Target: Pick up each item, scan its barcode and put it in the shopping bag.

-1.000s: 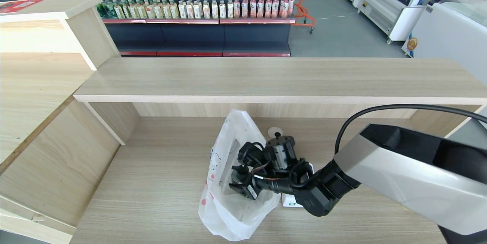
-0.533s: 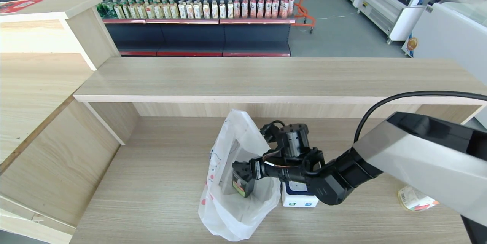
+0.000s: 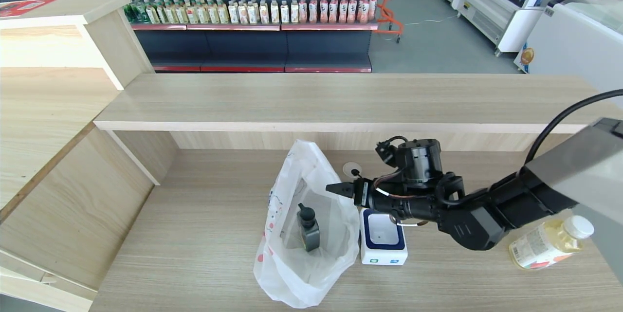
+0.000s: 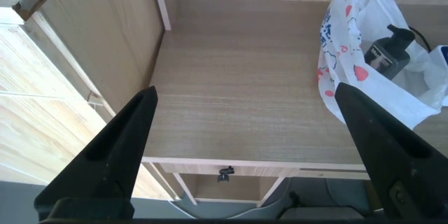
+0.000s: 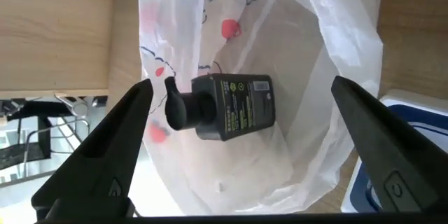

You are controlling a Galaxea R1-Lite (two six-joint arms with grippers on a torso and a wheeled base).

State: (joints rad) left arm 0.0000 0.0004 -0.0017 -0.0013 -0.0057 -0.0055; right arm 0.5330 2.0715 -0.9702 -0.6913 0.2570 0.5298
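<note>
A white shopping bag [image 3: 302, 234] with red and blue print stands open on the lower counter. Inside it sits a dark pump bottle [image 3: 308, 229], also seen in the right wrist view [image 5: 224, 106] and the left wrist view [image 4: 388, 50]. My right gripper [image 3: 338, 189] hovers open and empty just above the bag's right rim, over the white barcode scanner [image 3: 383, 236]. A yellow oil bottle [image 3: 550, 244] lies on its side at the counter's right end. My left gripper [image 4: 245, 147] is open over bare counter, left of the bag [image 4: 364, 77].
A raised wooden ledge [image 3: 360, 100] runs behind the lower counter, with a side wall [image 3: 68, 214] at the left. A round cable grommet [image 3: 351, 170] sits behind the bag. Store shelves with bottles stand beyond.
My right gripper let go of the dark pump bottle inside the bag, then rose and drew back to the right. The bottle now rests in the bag, and the oil bottle has come into sight.
</note>
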